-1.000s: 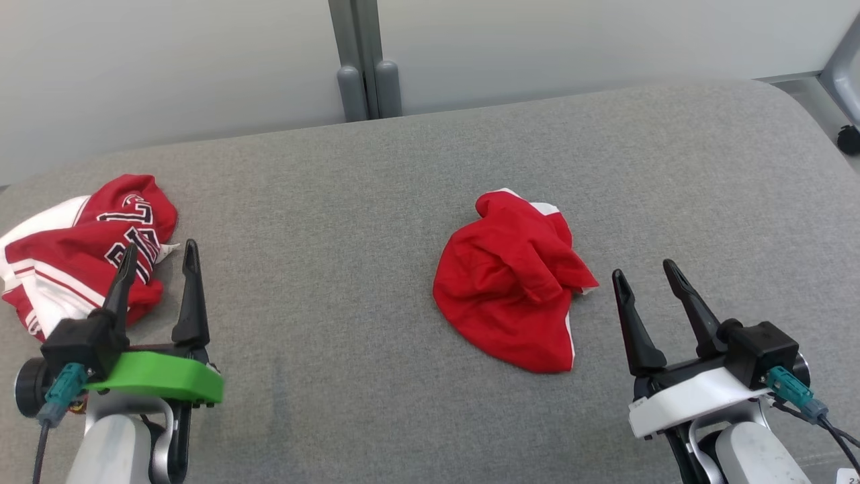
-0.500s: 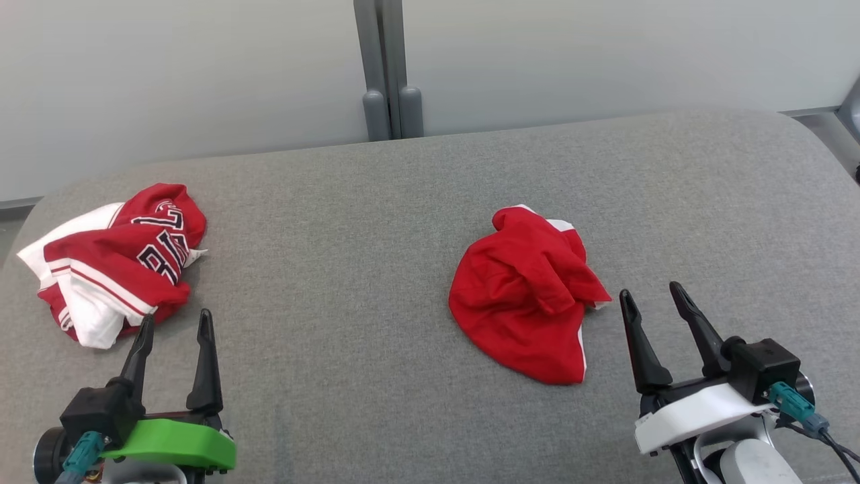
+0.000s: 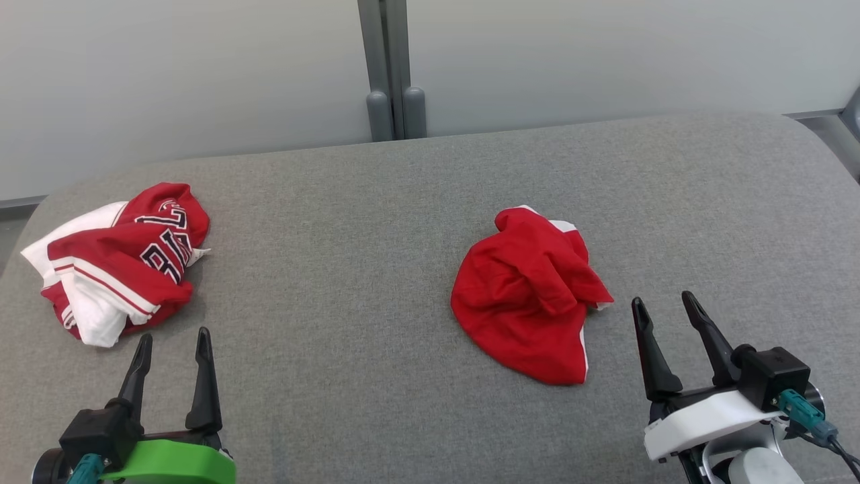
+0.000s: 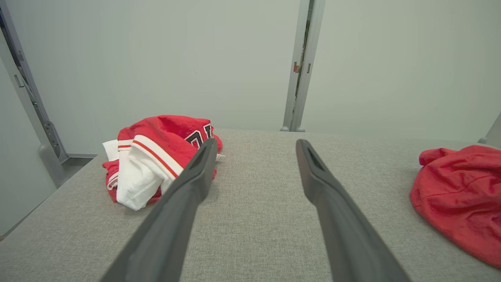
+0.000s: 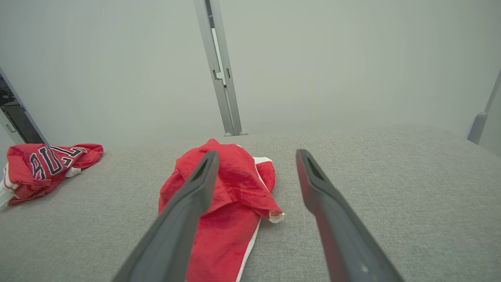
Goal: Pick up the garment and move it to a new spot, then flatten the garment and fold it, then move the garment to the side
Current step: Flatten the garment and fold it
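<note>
Two open grippers, two crumpled garments

Head view: the red garment [image 3: 524, 296] lies bunched on the grey worktop [image 3: 349, 269]. The right gripper [image 3: 662, 298] is just right of it and the left gripper [image 3: 174, 334] and a lettered red-and-white jersey [image 3: 121, 262] well left. Both jaws are spread and empty. Left wrist view: the jersey lies left of the red garment. Right wrist view: the red garment lies partly between the jaws.

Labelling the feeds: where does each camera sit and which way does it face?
Head view: on the head, facing forward and down at the grey cushion; left gripper and right gripper show, open.
Left wrist view: along its own fingers, low over the cushion, toward the lettered garment.
Right wrist view: along its own fingers, toward the plain red garment.
Both wrist views share both garments.
</note>
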Controlling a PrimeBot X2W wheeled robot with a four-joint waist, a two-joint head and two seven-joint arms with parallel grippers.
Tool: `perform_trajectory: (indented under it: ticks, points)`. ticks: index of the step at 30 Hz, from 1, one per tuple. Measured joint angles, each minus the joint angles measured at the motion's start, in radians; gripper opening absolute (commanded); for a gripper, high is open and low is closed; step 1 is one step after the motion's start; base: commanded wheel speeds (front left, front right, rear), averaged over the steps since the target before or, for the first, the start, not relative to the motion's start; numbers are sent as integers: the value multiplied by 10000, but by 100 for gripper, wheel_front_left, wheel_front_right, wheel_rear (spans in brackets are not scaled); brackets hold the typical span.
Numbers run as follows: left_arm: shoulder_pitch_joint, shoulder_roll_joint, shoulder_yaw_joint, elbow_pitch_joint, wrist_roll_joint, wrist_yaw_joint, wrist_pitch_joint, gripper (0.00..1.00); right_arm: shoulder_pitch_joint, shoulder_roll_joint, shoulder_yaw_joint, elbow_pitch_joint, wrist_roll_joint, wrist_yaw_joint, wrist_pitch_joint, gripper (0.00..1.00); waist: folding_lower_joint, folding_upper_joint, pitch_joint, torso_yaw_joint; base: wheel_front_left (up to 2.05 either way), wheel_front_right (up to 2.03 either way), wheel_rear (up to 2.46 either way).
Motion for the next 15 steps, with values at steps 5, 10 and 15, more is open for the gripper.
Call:
perform_trajectory:
  ticks: [5, 10, 15]
  points:
    - [52, -104, 69, -21, 75, -21, 0, 100, 40, 17, -8, 44, 4, 0, 0, 100, 0, 0, 6, -6, 0, 0, 0]
    - [53, -163, 119, 8, 165, -61, 0, 100, 40, 21, -4, 81, 13, 0, 0, 100, 0, -1, -2, 22, 0, 0, 0]
    - [52, -190, 165, 69, 232, -104, 0, 100, 39, 27, 8, 105, 17, 0, 0, 100, 0, 0, -11, 57, 0, 0, 0]
